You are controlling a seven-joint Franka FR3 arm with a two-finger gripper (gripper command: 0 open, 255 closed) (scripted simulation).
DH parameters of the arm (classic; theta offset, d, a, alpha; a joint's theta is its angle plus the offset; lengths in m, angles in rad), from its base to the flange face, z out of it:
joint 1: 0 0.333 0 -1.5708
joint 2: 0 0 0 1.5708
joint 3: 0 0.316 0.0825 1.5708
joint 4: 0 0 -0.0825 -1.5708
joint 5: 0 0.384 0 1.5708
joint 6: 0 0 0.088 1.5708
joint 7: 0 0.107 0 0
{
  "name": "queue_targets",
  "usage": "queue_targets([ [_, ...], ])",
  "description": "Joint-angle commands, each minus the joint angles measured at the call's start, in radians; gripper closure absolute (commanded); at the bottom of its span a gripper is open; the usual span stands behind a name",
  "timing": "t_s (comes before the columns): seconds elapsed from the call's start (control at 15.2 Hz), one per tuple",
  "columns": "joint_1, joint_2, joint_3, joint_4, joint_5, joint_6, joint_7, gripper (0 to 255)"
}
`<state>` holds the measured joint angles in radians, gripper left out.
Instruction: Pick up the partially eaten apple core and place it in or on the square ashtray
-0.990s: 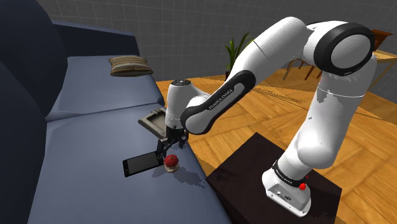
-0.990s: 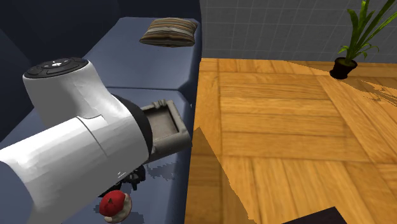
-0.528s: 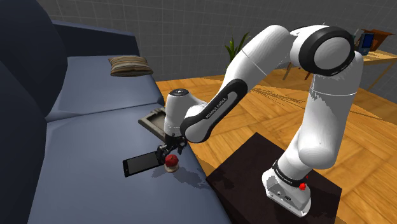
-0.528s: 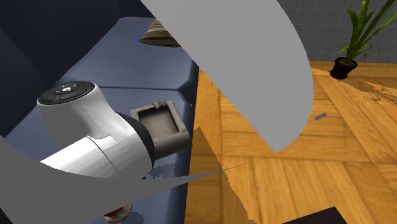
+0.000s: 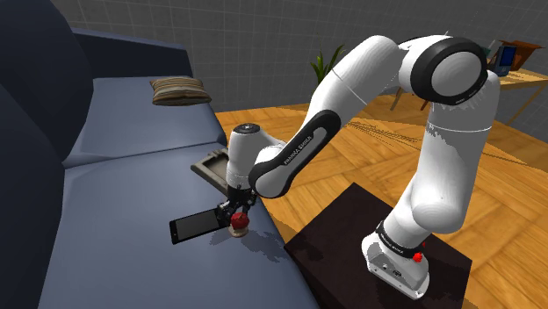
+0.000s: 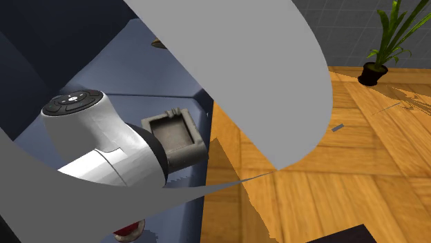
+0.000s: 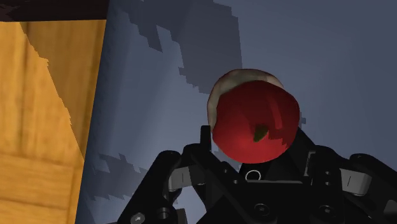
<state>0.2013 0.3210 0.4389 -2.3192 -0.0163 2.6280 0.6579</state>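
The apple core [image 5: 237, 228], red with a pale bitten side, rests on the blue-grey sofa seat [image 5: 123, 202] near its front edge. My black gripper [image 5: 235, 216] stands straight down over it. In the wrist view the core [image 7: 254, 118] sits between the two fingers of the gripper [image 7: 254, 145], which is shut on it. The square grey ashtray [image 5: 211, 165] lies on the seat a short way behind the gripper. In the second exterior view the ashtray [image 6: 174, 134] shows beside my wrist [image 6: 90, 138], with a sliver of the core [image 6: 128, 229] below.
A black phone [image 5: 195, 227] lies right beside the core. A striped cushion [image 5: 178, 90] sits far back on the sofa. The seat's edge drops to the wooden floor [image 5: 351, 158]. A grey arm link [image 6: 235, 69] blocks much of the second exterior view. A potted plant [image 6: 382, 48] stands far off.
The gripper has come down around the apple core and its fingers have shut on it. The arm's upper links swung across the second exterior view.
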Motion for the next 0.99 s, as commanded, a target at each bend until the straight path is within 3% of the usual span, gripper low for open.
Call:
queue_targets([
  [0.0, 0.000, 0.000, 0.000, 0.000, 0.000, 0.000, 0.000, 255],
  [0.53, 0.000, 0.000, 0.000, 0.000, 0.000, 0.000, 0.000, 255],
  [0.92, -0.022, -0.076, 0.028, 0.001, 0.047, -0.073, -0.025, 255],
])
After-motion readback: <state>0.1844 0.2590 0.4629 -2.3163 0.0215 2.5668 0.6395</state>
